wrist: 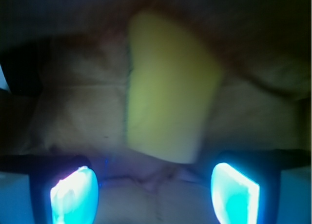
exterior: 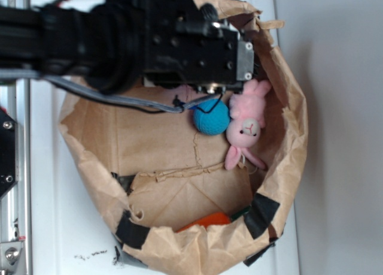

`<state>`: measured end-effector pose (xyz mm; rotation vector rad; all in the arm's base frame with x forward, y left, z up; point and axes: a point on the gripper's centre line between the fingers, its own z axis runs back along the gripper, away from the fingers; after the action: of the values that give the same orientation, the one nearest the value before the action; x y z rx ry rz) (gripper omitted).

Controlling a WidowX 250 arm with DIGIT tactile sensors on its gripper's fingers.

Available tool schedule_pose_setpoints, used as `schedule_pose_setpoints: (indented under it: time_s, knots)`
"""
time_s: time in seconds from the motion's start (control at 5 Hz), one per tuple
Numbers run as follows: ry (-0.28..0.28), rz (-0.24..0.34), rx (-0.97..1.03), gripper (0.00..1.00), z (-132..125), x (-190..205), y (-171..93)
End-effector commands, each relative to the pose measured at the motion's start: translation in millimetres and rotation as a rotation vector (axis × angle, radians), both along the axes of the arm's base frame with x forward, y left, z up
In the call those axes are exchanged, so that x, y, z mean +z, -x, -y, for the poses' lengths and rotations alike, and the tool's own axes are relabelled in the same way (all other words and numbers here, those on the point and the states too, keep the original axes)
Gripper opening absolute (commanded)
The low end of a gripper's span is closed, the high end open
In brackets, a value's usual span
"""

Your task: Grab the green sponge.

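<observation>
A crumpled brown paper bag [exterior: 287, 137] lies open on a white worktop [exterior: 60, 239], its rim rolled down and patched with strips of black tape [exterior: 261, 214]. A pale wall or panel fills the right side of the exterior view, and a metal rail [exterior: 18, 167] runs along the left edge.

The black robot arm [exterior: 119, 35] reaches across the top of the bag, hiding the part of the floor beneath it. Inside, near the middle, a blue crocheted ball [exterior: 210, 117] sits touching a pink plush rabbit [exterior: 245, 128] by the right side. At the near rim an orange object [exterior: 206, 221] with a dark green piece beside it peeks over the paper.

The green sponge [wrist: 168, 87] shows only in the wrist view — a yellow foam wedge lying on the creased brown paper of the bag's floor, blurred, with a thin darker line along its left edge. The pincer [wrist: 156, 194] hangs over it with its two fingers [wrist: 73, 194] spread wide apart, glowing blue-white — the sponge lies ahead of the gap between them, not touched by either.
</observation>
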<state>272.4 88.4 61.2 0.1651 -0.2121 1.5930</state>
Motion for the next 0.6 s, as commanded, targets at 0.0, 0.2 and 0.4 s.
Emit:
schedule_pose_setpoints:
  time_s: [0.0, 0.2, 0.4]
  knots:
    - [-0.082, 0.073, 0.044, 1.0, -26.1, 6.9, 23.6]
    - [-0.182, 0.045, 0.038, 1.0, -31.6, -8.4, 28.7]
    - [-0.216, 0.079, 0.048, 1.0, -36.7, -25.7, 27.9]
